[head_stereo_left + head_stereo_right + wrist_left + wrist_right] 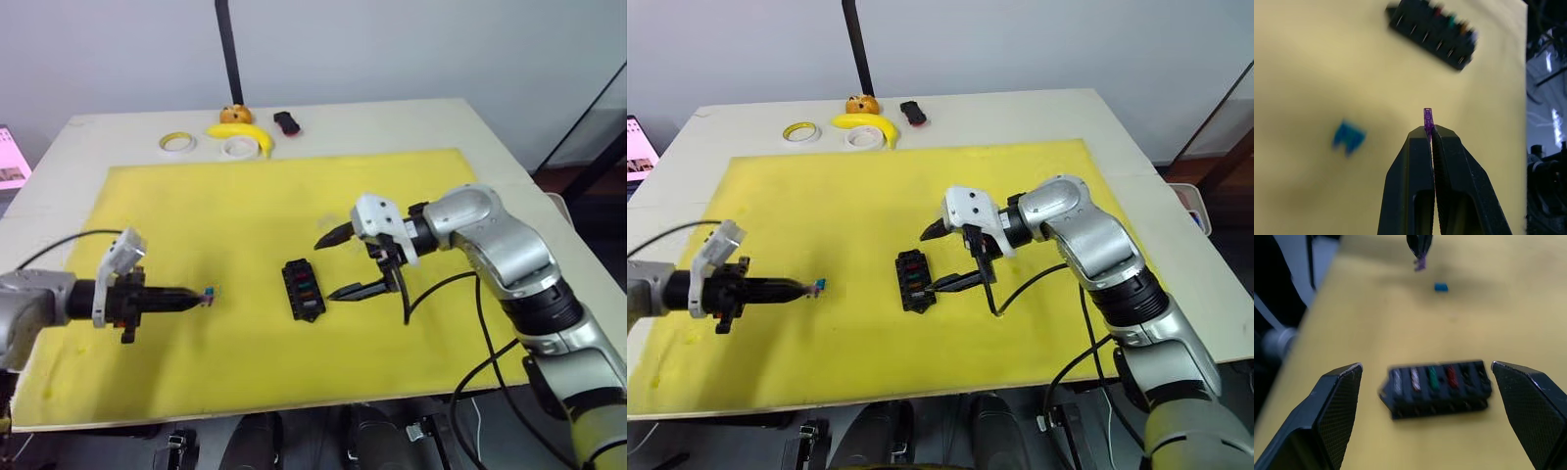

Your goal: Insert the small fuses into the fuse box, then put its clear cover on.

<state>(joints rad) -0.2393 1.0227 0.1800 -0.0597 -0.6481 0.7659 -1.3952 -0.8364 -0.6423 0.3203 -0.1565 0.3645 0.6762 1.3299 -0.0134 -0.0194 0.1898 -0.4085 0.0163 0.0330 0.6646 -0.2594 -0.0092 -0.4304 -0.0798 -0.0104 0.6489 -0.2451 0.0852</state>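
The black fuse box (304, 289) lies mid-mat with several small fuses seated in its slots, grey, amber, green and red (1451, 376) among them. My left gripper (201, 297) hovers left of the box, shut on a purple fuse (1428, 119) that sticks out past its tips. A blue fuse (1348, 137) lies loose on the mat just beyond those tips. Just right of the box, my right gripper (326, 269) stands wide open, one finger behind the box's far end and one beside its near end, holding nothing. The clear cover is faintly visible on the mat by my right gripper's far finger.
The yellow mat (196, 206) covers most of the white table. At the back edge sit two tape rolls (177, 143) (237, 147), a banana (245, 134), an orange object (235, 115), a black-and-red object (287, 122) and a black pole (229, 49). Cables hang off my right arm.
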